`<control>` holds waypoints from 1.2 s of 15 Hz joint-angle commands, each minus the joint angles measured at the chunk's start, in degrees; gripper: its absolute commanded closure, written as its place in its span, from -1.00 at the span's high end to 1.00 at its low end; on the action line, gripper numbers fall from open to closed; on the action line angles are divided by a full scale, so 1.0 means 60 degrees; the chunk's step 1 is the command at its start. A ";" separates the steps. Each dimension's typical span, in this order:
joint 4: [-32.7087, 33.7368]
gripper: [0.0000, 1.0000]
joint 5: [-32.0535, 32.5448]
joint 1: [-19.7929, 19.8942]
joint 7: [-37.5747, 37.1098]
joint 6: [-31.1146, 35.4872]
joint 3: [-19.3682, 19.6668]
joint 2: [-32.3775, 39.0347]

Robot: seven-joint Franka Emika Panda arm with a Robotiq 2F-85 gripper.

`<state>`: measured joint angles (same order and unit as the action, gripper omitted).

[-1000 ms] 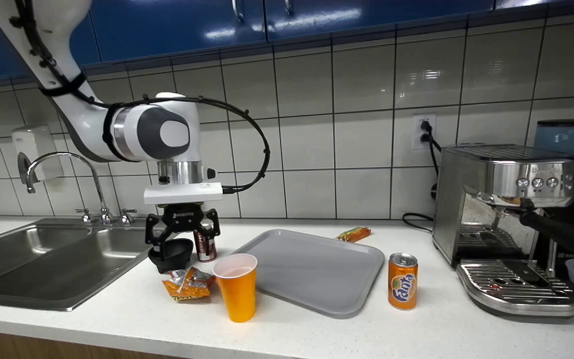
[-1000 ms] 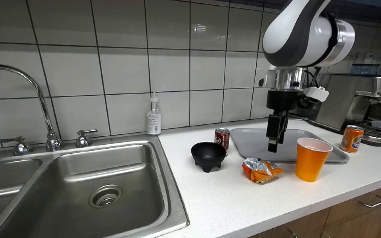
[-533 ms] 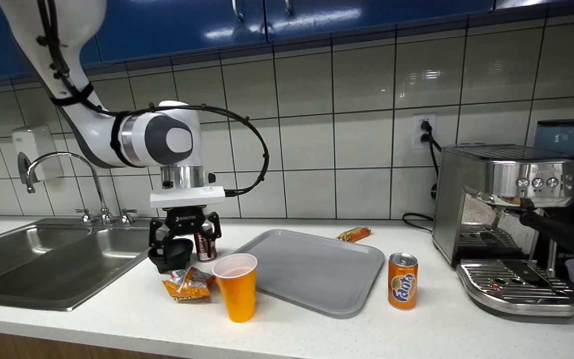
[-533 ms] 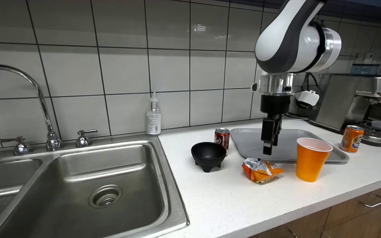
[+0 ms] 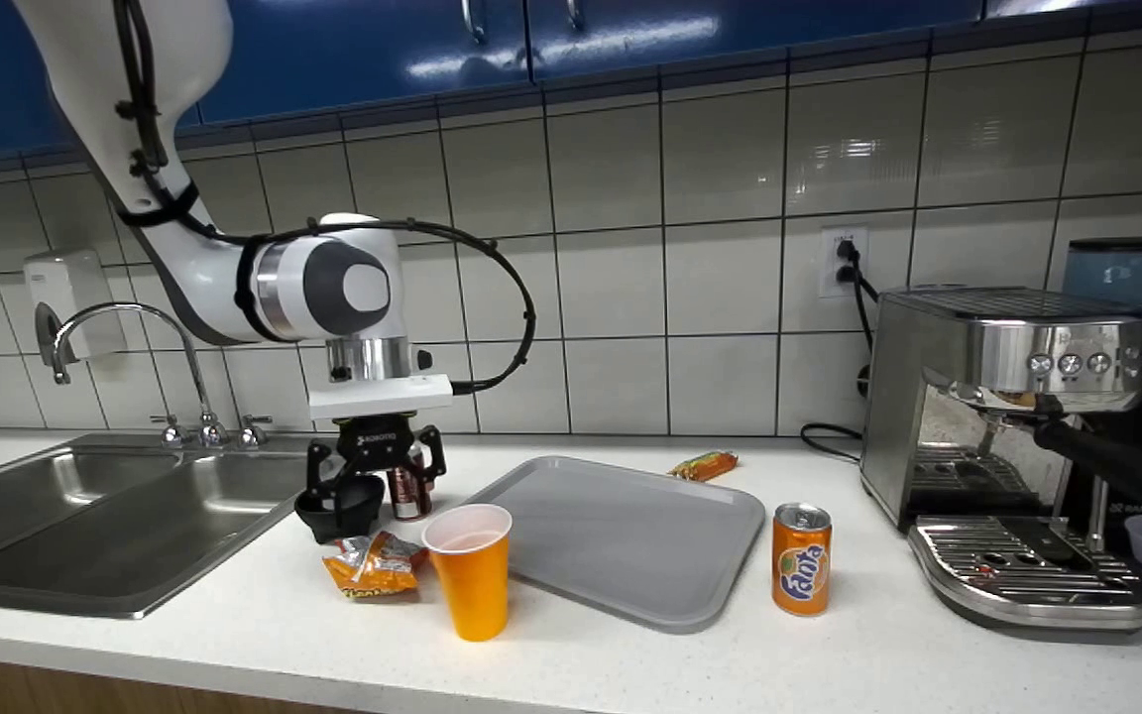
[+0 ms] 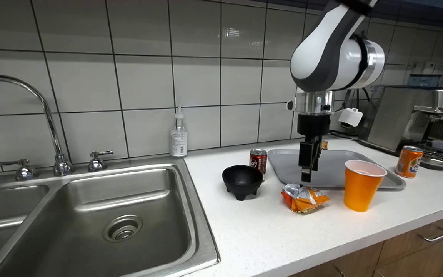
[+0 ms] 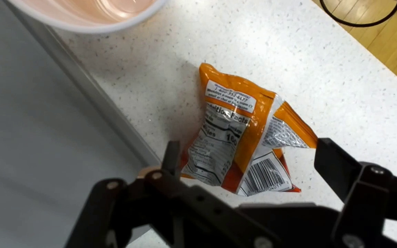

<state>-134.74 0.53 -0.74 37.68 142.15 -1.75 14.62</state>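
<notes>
Though released and spread wide at the jaws, hangs as a black two-fingered gripper just above a crumpled orange-and-silver foil snack bag. Has that bag lying on the speckled white countertop, below and, in the wrist view, framed between the jaws, printed panels and barcode facing up. In an exterior view, shows a gap between fingertips and bag. Near the bag, includes a tapered orange plastic cup, a round black bowl on stubby legs and a small dark red drink can behind the bowl. Alongside bag and cup, includes a flat grey rectangular tray; past that, a cylindrical orange metal soda can and a boxy stainless-steel coffee machine.
</notes>
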 commanded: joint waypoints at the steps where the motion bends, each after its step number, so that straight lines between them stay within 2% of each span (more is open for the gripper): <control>1: 0.0350 1.00 0.0510 0.0029 -0.0698 -0.0071 -0.0108 0.0270; 8: 0.0539 1.00 0.1058 -0.0006 -0.1487 -0.0154 -0.0174 0.0582; 18: 0.0942 1.00 0.1249 0.0009 -0.2066 -0.0201 -0.0197 0.1106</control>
<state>-130.98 6.38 -0.84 27.75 142.13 -2.46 20.13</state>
